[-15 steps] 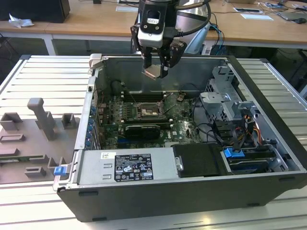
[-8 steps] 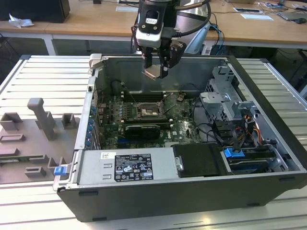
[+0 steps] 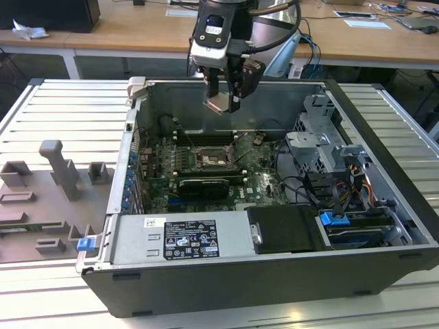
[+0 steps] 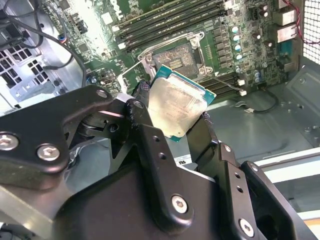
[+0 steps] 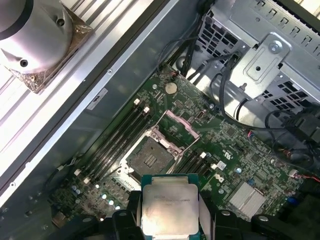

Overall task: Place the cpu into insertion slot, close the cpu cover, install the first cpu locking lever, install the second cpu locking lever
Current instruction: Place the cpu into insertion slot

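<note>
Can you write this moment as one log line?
gripper: shut on flat square silver-beige cpu | above green board | silver-rimmed square insertion slot: empty

Tool (image 3: pixel 224 104) grips the cpu (image 3: pixel 217 103) between its fingers, up in the air above the open computer case (image 3: pixel 226 288). Insertion slot (image 3: pixel 212 160) sits below on the green board (image 3: pixel 264 179), well apart from the cpu. Case lies on ribbed desk (image 3: pixel 62 103); grey fixtures (image 3: pixel 58 168) at the exterior view's left.
</note>
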`<state>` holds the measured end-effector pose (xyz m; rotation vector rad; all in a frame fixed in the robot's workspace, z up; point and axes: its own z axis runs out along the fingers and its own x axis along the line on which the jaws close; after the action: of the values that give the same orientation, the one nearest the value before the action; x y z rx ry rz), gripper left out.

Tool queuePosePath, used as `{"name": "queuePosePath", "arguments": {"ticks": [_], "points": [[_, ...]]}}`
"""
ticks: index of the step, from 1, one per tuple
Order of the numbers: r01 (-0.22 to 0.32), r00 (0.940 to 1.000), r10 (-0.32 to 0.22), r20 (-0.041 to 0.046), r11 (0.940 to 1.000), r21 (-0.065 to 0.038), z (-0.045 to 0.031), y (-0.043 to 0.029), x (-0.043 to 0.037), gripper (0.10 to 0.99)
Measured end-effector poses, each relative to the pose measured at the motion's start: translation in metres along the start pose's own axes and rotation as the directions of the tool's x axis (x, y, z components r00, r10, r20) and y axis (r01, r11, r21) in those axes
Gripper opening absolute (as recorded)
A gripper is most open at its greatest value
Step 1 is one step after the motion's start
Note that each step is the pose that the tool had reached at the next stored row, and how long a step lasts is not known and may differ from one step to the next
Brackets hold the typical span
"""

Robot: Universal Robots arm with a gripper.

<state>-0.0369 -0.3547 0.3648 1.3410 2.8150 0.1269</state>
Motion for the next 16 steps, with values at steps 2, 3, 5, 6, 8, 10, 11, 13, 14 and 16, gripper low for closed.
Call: {"name": "queuePosePath", "arguments": {"ticks": [2,3,5,6,8,10,11,13,14,16], "points": [[-0.014,0.9999,0.014,0.0011,0.9999,0.000,0.0001,0.0000,0.0000,0.541],[-0.020,0.9998,0.020,0.0017,0.9998,0.000,0.0002,0.0000,0.0000,0.541],[-0.038,0.9993,0.038,0.0031,0.9993,-0.001,0.0004,0.0000,0.0000,0.541],[-0.047,0.9989,0.047,0.0038,0.9989,-0.001,0.0005,0.0000,0.0000,0.541],[-0.066,0.9978,0.066,0.0054,0.9978,-0.001,0.0007,-0.0001,0.0000,0.541],[-0.080,0.9968,0.080,0.0066,0.9968,-0.002,0.0008,-0.0001,0.0000,0.541],[-0.085,0.9964,0.085,0.0070,0.9964,-0.002,0.0009,-0.0001,0.0000,0.541],[-0.095,0.9954,0.095,0.0078,0.9955,-0.002,0.0010,-0.0001,0.0000,0.541],[-0.101,0.9948,0.102,0.0083,0.9948,-0.002,0.0011,-0.0001,0.0000,0.541],[-0.114,0.9935,0.114,0.0093,0.9935,-0.002,0.0012,-0.0001,0.0000,0.541]]}}
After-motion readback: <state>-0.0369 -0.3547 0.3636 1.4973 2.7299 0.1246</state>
